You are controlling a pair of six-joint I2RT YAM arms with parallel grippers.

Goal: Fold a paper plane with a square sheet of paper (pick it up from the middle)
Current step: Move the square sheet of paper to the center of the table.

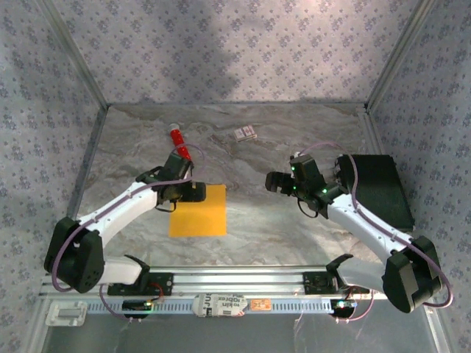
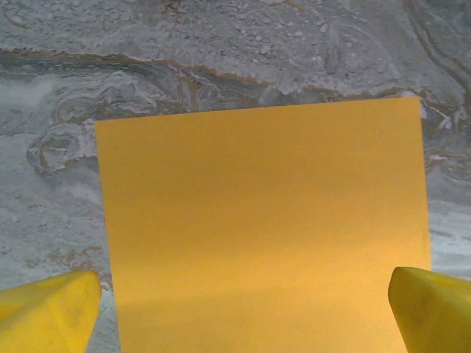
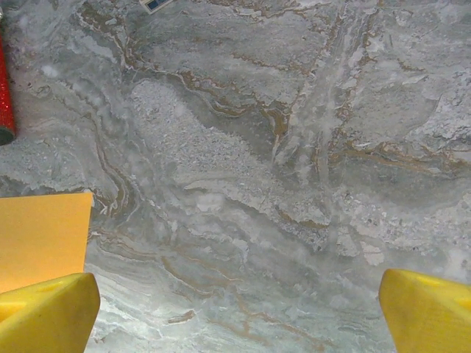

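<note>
Orange-yellow sheet (image 1: pixel 198 211), one, lies flat and unfolded on the marble table (image 1: pixel 257 228), left of centre. Left gripper (image 2: pixel 243 309) is spread wide over the sheet's edge, holding nothing. Right gripper (image 3: pixel 235 309) is also wide and empty, over bare table beside the sheet. One red tube (image 1: pixel 179 141) and one white card (image 1: pixel 246 133) lie at the far side.

Matt, smooth square sheet of paper (image 2: pixel 261 228); marbled stone-look table (image 3: pixel 294 147).
</note>
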